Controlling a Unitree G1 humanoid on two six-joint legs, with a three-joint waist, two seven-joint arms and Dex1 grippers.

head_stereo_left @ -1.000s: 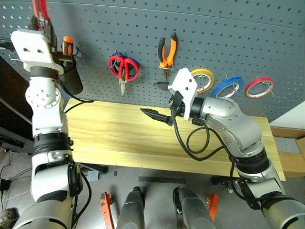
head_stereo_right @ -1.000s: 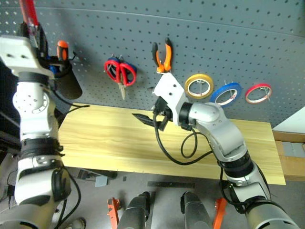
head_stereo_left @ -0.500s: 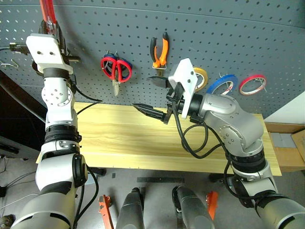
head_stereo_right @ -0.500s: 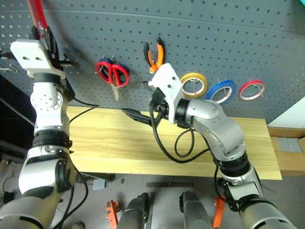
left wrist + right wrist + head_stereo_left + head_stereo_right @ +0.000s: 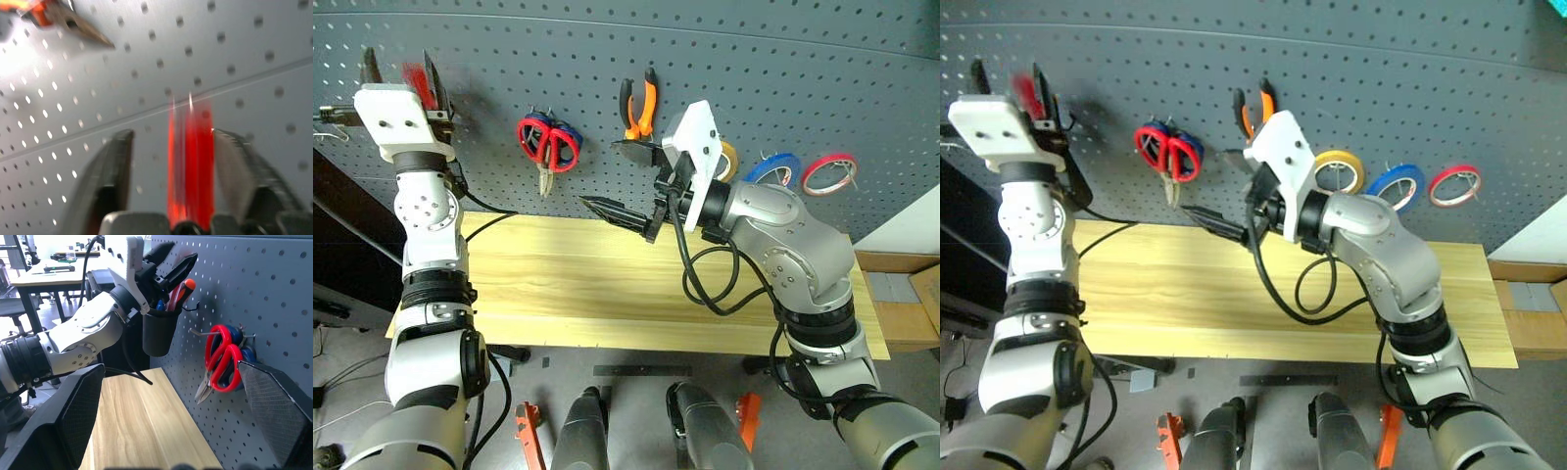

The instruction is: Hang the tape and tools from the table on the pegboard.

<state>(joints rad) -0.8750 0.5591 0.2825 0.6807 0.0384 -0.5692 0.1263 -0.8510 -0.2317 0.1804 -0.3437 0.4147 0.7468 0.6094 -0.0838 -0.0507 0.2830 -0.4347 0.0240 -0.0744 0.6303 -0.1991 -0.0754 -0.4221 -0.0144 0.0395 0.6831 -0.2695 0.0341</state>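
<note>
My left gripper (image 5: 401, 70) is open, high against the pegboard (image 5: 783, 69) and just above a black cup (image 5: 159, 333) hung on it. The screwdriver's red handle (image 5: 190, 161) shows as a blur between the spread fingers, closer to one of them. The red-handled scissors (image 5: 548, 143), the orange-and-black pliers (image 5: 639, 106) and the blue tape (image 5: 773, 166) hang on the pegboard. My right gripper (image 5: 619, 181) hovers open and empty over the table (image 5: 558, 284), below the pliers.
A yellow roll (image 5: 1340, 173), partly behind my right hand, and a red-pink roll (image 5: 829, 172) hang beside the blue tape. The cup holds an orange-handled screwdriver (image 5: 185, 288). A cable (image 5: 710, 284) loops from my right wrist over the tabletop.
My left gripper has opened. The red handle, which stood tall above its fingers, now sits lower between them and is blurred. The right gripper rose slightly. The camera shifted.
</note>
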